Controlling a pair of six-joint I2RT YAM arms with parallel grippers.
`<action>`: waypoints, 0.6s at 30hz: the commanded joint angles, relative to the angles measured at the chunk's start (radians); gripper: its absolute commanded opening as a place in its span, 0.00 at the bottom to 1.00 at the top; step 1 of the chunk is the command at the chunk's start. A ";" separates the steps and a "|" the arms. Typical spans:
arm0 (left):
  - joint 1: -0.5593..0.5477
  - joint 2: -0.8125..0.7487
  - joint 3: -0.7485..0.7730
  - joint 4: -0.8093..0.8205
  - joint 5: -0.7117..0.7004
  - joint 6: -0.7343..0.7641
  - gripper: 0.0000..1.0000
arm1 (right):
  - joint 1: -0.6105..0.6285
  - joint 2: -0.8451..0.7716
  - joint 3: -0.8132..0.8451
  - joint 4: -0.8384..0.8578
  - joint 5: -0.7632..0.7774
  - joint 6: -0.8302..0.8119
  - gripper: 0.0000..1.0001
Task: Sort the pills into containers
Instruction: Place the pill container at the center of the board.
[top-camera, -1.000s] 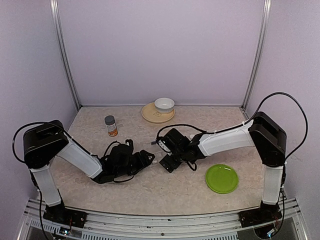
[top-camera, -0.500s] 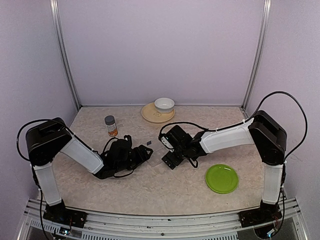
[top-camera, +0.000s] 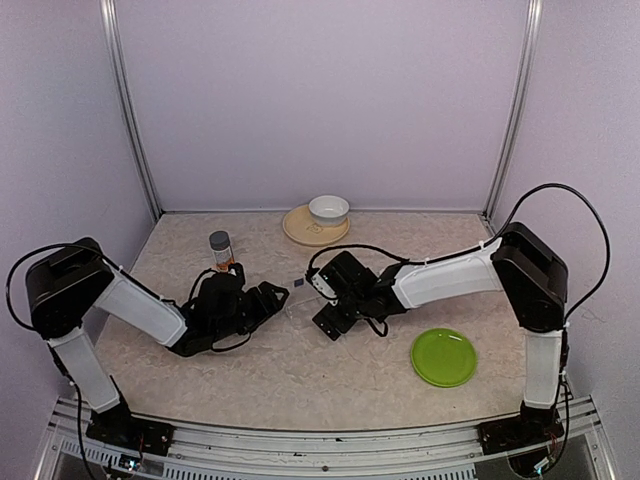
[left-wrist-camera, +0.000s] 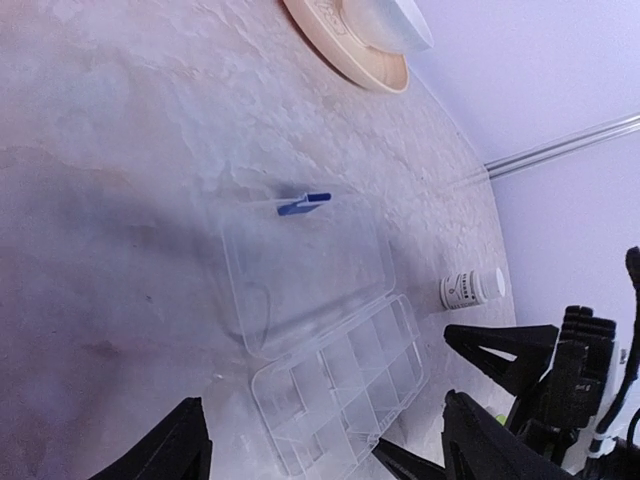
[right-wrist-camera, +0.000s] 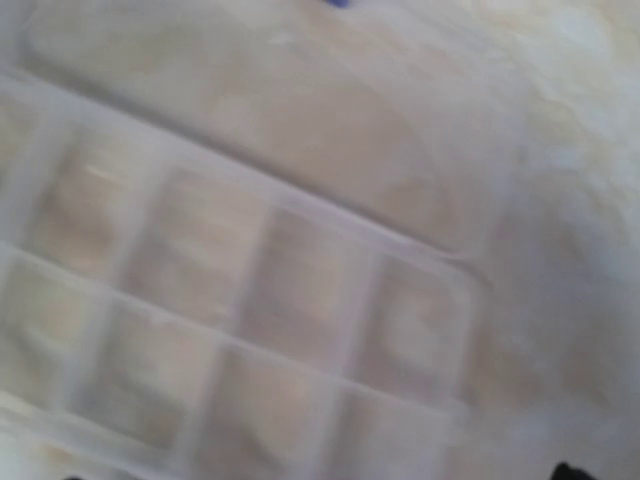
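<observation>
View from top: left gripper (top-camera: 275, 300) has backed off to left middle, jaws wide, holding nothing; right gripper (top-camera: 318, 305) wide at clear pill box (top-camera: 300, 308), centre | Left wrist: box lies open, low middle, ready for pills | Right wrist: blurry box cups, no pills seen

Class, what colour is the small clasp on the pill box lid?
Blue; the clasp shows best in the left wrist view.

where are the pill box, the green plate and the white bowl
pill box (left-wrist-camera: 345, 395), left wrist view, divided tray half
green plate (top-camera: 443, 357), top external view, bare centre
white bowl (top-camera: 329, 215), top external view, outer wall
</observation>
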 joint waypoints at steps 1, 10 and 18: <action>0.011 -0.081 -0.062 -0.008 -0.039 0.021 0.78 | 0.028 0.059 0.046 0.006 0.014 0.022 1.00; 0.016 -0.193 -0.117 -0.051 -0.081 0.035 0.80 | 0.065 0.127 0.141 -0.024 0.059 0.030 1.00; 0.031 -0.311 -0.136 -0.126 -0.122 0.078 0.84 | 0.065 0.183 0.232 -0.070 0.117 0.058 1.00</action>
